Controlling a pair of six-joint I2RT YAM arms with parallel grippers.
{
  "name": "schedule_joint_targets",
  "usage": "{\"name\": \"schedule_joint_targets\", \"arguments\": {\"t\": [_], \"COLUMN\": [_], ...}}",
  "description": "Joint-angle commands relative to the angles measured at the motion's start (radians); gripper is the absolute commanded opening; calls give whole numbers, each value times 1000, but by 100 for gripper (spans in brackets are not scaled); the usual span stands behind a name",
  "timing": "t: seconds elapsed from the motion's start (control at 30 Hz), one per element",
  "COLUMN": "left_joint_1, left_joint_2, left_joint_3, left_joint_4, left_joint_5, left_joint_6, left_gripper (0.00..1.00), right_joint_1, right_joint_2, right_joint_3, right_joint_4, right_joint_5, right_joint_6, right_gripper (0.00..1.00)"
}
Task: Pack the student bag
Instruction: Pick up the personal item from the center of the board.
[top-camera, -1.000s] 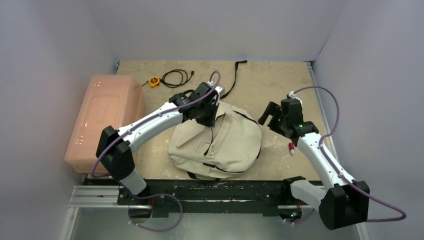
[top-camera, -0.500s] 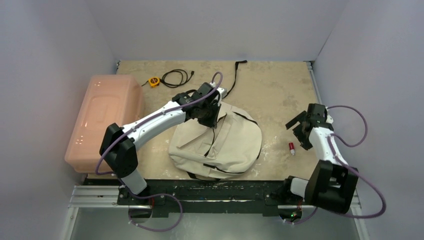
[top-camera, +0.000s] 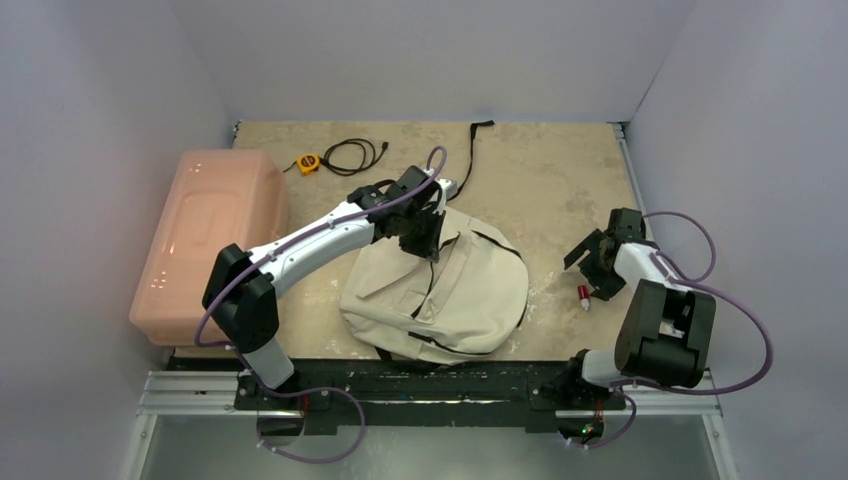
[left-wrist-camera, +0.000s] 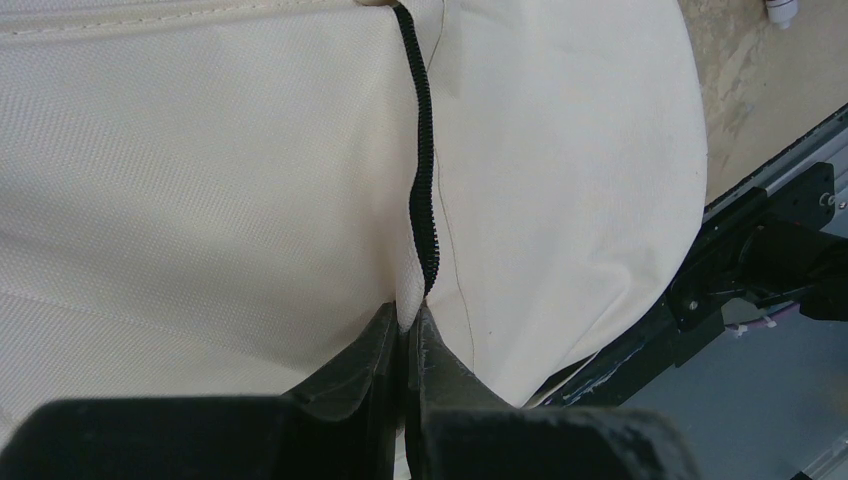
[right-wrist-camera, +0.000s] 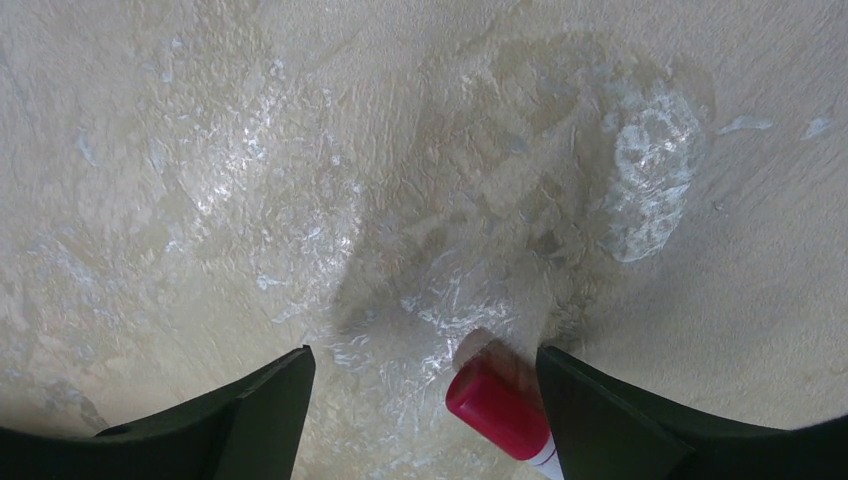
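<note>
1. Left jaws pinched closed on student bag (top-camera: 455, 290) canvas beside the black zipper (left-wrist-camera: 421, 190); right jaws spread wide above red-capped tube (right-wrist-camera: 497, 408).
2. It lies slumped on counter (top-camera: 560, 170), centre, near front edge.
3. Likely soft, floppy, light; grip zipper-edge fabric, not the body.

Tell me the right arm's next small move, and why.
Probably lower the right pincer and close on the red-capped tube: it hangs open over the tube, while the left pincer pinches the student bag by its zipper.
</note>
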Motion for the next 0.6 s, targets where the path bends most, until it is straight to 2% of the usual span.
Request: {"name": "schedule_joint_targets", "arguments": {"t": [0.0, 0.2, 0.57], "left_joint_1": [-13, -13, -14], "left_joint_2": [-2, 8, 3], "left_joint_3": [37, 44, 45], "left_joint_4": [25, 17, 13], "left_joint_5": [66, 52, 45], "left_joint_6": [-24, -16, -13], "left_gripper": [0, 0, 0], "right_joint_1": [5, 72, 114], "right_joint_2": [30, -7, -16], "right_joint_3": [-44, -44, -10], "right_joint_4": [4, -66, -165], "right_joint_5": [-88, -54, -24], "right_joint_6": [-16, 41, 72], "right_gripper": [85, 81, 84]}}
